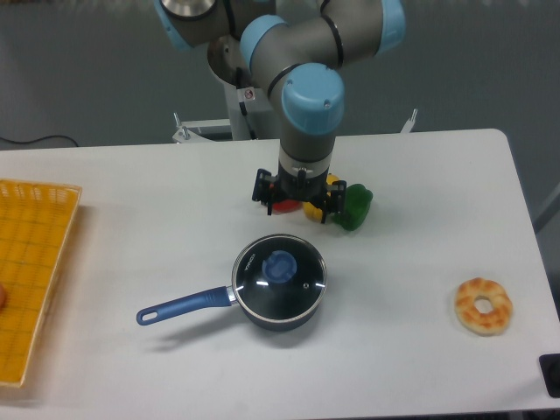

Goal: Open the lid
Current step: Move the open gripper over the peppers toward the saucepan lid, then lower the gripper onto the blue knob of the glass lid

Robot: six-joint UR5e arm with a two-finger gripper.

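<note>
Glass and metal, the lid [279,275] sits flat on the dark blue saucepan [278,315], its blue knob [280,265] at the centre and the rim seated all round. The pan stands near the middle of the white table [420,219], its long handle [179,306] pointing toward the left front. Nothing has been lifted yet, so the task looks to be at its very start: the approach.

The gripper [298,198] hangs above the table just behind the pan, well clear of the knob and holding nothing I can make out. Seen from above, its fingers are visible on either side of the black mount, and they are spread wide apart.

The next move, as I judge it, calls for bringing the gripper forward until it is centred over the knob, with the fingers spread wide enough to straddle it, then lowering, closing on the knob and lifting straight up so the rim does not drag the pan along.

Some toy food lies under and behind the gripper: a green piece [354,208], something yellow [317,210] and something red [284,206], each partly hidden by the tool. A yellow basket [35,262] is cut off at the left edge, a doughnut [483,305] lies to the right, and a dark object [551,374] is clipped at the lower right corner.
</note>
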